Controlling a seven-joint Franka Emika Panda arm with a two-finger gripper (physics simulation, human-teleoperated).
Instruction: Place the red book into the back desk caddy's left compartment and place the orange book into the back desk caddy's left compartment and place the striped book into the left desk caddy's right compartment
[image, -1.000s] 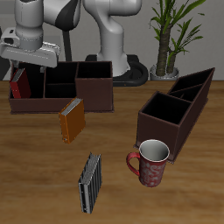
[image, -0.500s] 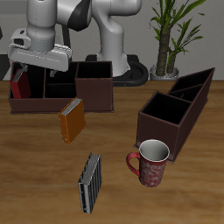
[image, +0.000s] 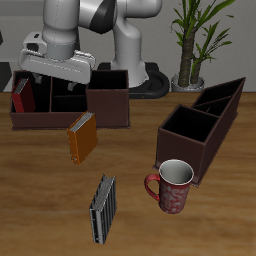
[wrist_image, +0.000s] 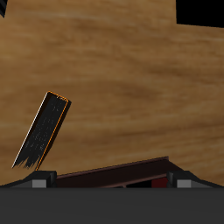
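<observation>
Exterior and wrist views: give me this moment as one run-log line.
red book: in back desk caddy | orange book: on table, untouched | striped book: on table | gripper: above caddy, holding nothing visible | next: likely orange book

Red book (image: 21, 96) standing upright in the end compartment of the back desk caddy (image: 108, 112), a long dark-brown box at the rear of the counter. Orange book (image: 82, 137) (wrist_image: 44, 129) propped on edge just before that caddy's front wall, dark cover showing. Striped book (image: 103, 208), grey with black bands, tilted nearer the front edge. Right desk caddy (image: 197, 137) set at an angle, dark, compartments open
</observation>
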